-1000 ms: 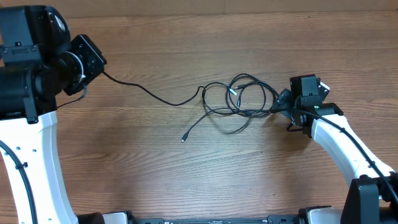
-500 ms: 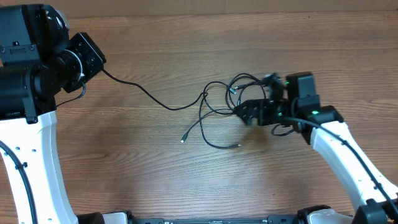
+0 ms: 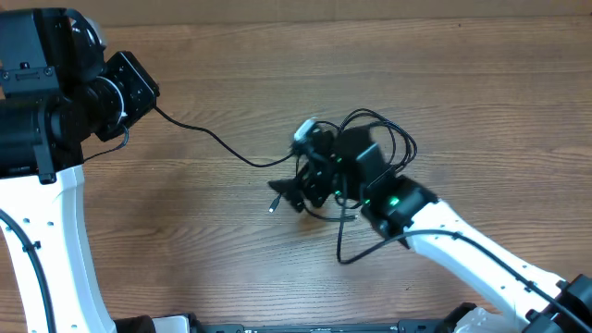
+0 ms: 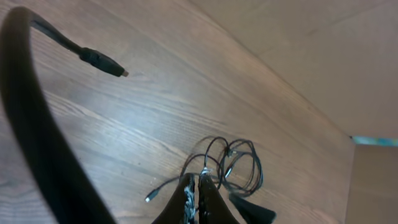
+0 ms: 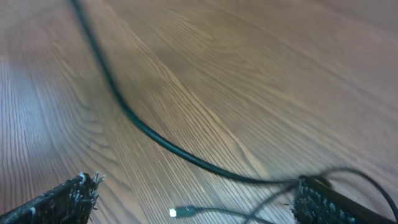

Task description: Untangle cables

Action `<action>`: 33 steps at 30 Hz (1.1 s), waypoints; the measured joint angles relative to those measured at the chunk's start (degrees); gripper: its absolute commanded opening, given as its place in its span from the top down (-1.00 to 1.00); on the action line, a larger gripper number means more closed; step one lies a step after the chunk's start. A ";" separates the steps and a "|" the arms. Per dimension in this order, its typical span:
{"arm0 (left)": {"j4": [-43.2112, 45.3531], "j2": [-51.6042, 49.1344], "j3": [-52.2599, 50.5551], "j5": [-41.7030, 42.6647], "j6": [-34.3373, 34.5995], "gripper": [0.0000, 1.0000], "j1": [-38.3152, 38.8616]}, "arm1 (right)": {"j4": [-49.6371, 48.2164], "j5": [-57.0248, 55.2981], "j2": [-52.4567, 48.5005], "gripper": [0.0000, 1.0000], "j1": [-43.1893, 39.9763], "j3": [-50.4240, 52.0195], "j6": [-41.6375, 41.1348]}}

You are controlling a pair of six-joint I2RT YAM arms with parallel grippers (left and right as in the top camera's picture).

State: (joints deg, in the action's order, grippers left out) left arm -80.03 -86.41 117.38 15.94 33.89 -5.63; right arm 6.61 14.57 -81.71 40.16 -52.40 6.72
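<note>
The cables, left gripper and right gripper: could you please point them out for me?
cables (image 3: 205, 131), overhead view, on the stretch running toward the left arm.
left gripper (image 4: 198, 183), left wrist view, between its closed fingertips.
right gripper (image 5: 196, 186), right wrist view, midway between its spread fingertips.

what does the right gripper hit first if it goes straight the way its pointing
Probably the raised cable that runs up to the left gripper; beyond it the small plug tip lies on the table. Height above the table is unclear, so it might pass over both.
</note>
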 measured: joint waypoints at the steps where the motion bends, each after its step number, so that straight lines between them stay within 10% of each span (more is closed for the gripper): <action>1: -0.17 0.00 0.00 0.26 0.00 0.92 0.00 | -0.24 -0.92 0.00 -1.00 1.36 0.00 0.52; 7: -0.22 0.00 0.00 4.57 0.22 0.92 0.02 | -5.05 -8.55 -1.81 -0.93 6.75 0.00 5.11; 11: -1.81 0.00 0.00 8.26 0.17 0.92 0.02 | -11.37 -15.37 -6.71 0.61 6.58 0.00 5.53; 13: -2.58 0.00 0.00 9.01 0.00 0.91 0.02 | -12.76 -16.55 -7.21 0.93 5.66 0.00 3.58; 33: 11.04 -0.13 -20.28 9.79 -1.03 0.92 9.64 | -5.79 20.11 18.69 0.92 -2.67 -3.37 -14.16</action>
State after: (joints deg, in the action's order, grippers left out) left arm -68.99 -86.54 97.10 25.74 32.86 4.01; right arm 0.82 34.68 -63.02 37.50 -55.77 -7.44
